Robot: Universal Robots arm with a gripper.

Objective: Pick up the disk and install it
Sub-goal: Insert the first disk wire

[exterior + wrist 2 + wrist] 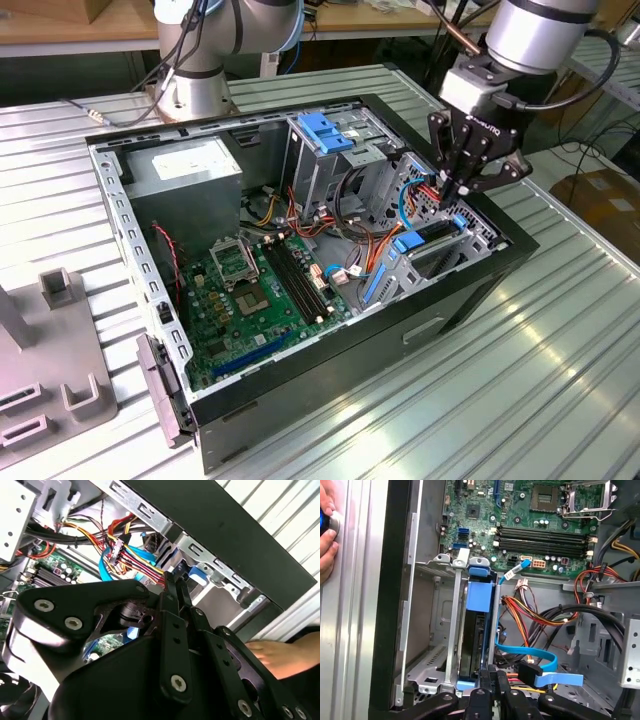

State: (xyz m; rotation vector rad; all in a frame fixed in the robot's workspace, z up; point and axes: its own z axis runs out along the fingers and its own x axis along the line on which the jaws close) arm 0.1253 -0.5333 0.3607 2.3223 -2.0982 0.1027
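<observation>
Heads up, your claw (492, 670) looks clenched, tips together, right at near end of disk (479, 594), already slotted edge-on in drive bay (422, 630).

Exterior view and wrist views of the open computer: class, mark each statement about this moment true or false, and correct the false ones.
1. The disk stands on edge in a bay of the case, with its blue carrier showing. True.
2. The gripper hangs over the memory slots. False: it is at the bay, at the exterior view's right end of the case.
3. A hand is outside the case. True.
4. A panel covers the motherboard. False: the case is open and the motherboard is exposed.
</observation>
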